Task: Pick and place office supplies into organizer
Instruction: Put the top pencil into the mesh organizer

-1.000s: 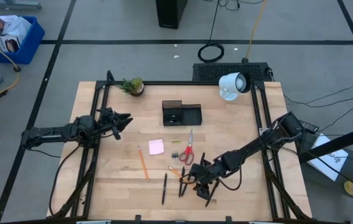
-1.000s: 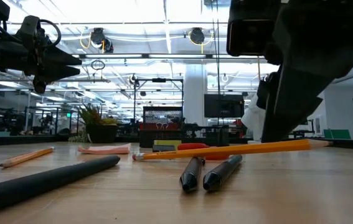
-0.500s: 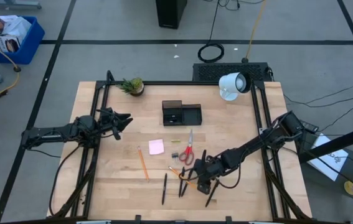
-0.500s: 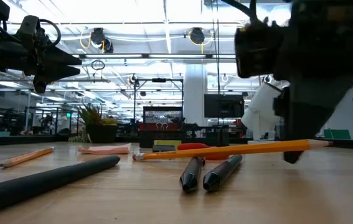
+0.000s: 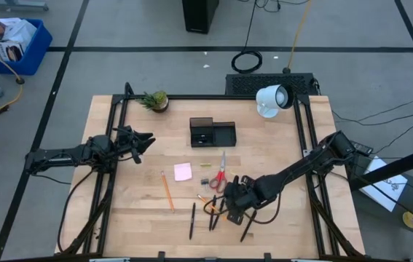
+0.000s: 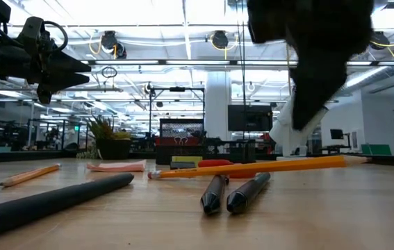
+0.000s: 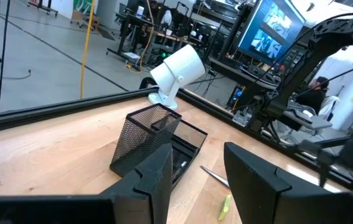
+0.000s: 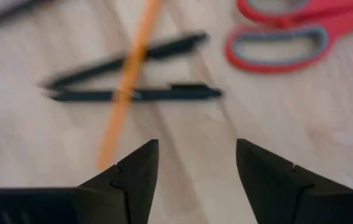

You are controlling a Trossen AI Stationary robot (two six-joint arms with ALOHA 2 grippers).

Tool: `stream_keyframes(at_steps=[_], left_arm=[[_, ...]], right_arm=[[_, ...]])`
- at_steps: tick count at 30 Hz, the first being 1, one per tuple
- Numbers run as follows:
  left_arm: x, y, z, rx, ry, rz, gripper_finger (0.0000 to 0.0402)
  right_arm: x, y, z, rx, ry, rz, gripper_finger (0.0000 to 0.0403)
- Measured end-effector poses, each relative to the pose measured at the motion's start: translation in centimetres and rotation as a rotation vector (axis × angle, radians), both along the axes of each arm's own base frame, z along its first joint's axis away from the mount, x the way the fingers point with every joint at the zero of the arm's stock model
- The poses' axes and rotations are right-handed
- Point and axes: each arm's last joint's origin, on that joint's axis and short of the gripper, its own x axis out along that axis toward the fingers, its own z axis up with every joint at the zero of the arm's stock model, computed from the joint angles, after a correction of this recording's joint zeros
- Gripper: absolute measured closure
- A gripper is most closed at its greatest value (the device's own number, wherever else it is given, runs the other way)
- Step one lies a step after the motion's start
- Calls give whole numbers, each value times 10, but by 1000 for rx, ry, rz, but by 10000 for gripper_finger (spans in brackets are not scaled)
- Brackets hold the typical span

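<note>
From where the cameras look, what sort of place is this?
Probably a robotics lab or workshop. A wooden worktable stands on a grey floor marked with black tape lines, with cables trailing behind it. Beyond the table, the left wrist view shows benches with lit computer screens.

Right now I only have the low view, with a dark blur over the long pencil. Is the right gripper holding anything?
Observer: No. Its wrist view shows the right gripper open and empty above the orange pencil.
Operator: What is that pencil lying on?
Observer: It crosses two black pens. The red scissors lie just beyond them.
Operator: Left arm?
Observer: The left gripper hangs open at the table's left side, facing the organizer.
</note>
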Motion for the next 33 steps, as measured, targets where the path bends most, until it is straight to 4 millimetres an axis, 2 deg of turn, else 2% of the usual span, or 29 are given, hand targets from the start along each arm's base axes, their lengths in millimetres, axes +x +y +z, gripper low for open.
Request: stream_keyframes(at_steps=[2, 6, 9, 15, 21, 33], left_arm=[[0, 0, 0, 0, 0, 0, 254], [0, 0, 0, 0, 0, 0, 254], [0, 0, 0, 0, -1, 0, 254], [0, 0, 0, 0, 0, 0, 254], [0, 0, 0, 0, 0, 0, 254], [0, 0, 0, 0, 0, 0, 254]], right_arm=[[7, 6, 4, -20, -1, -8, 200], [22, 23, -4, -51, 59, 21, 200], [31, 35, -2, -45, 39, 50, 200], [29, 41, 4, -30, 52, 5, 200], [27, 45, -21, -54, 161, 8, 200], [30, 47, -17, -59, 142, 55, 200]])
